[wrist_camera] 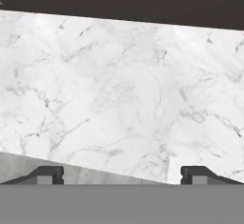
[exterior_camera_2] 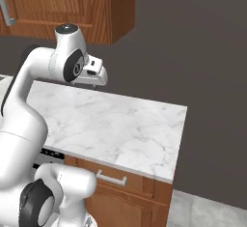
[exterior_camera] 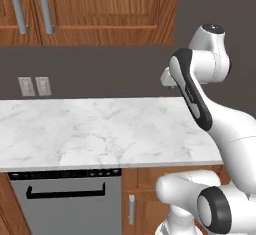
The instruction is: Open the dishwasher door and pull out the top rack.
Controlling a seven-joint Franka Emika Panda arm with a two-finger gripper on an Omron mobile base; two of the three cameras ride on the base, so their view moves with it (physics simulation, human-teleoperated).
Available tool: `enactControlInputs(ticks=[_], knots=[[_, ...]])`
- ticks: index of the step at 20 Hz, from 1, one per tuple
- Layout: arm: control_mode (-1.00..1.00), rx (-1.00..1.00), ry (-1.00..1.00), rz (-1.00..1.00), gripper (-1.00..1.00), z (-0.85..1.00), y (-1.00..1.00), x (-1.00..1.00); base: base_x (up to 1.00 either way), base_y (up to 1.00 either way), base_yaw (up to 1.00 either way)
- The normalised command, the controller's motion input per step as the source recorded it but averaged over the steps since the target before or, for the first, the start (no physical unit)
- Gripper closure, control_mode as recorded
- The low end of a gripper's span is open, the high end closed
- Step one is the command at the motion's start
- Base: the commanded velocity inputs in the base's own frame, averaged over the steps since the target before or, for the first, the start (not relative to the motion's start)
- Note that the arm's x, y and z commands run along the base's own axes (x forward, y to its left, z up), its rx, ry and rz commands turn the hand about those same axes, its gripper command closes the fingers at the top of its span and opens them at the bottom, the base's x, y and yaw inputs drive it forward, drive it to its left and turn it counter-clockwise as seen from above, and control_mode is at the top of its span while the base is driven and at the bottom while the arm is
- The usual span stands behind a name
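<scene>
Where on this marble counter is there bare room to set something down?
The white marble countertop is bare from the dark back wall to its front edge above the grey metal dishwasher door. The open end effector hovers over its right part, crowding that end.

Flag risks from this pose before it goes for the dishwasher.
1. The end effector hangs open above the marble counter, while the dishwasher door sits shut below the counter's edge; coming down, the arm could clip that edge.
2. The bar handle is thin and low, easy to miss.
</scene>
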Motion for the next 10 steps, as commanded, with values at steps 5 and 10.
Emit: enactControlInputs(ticks=[5,10], knots=[[1.00,0.00,0.00,0.00,-1.00,0.00,0.00,0.00,-0.11,0.00,0.38],[1.00,0.00,0.00,0.00,-1.00,0.00,0.00,0.00,-0.20,-0.03,0.38]])
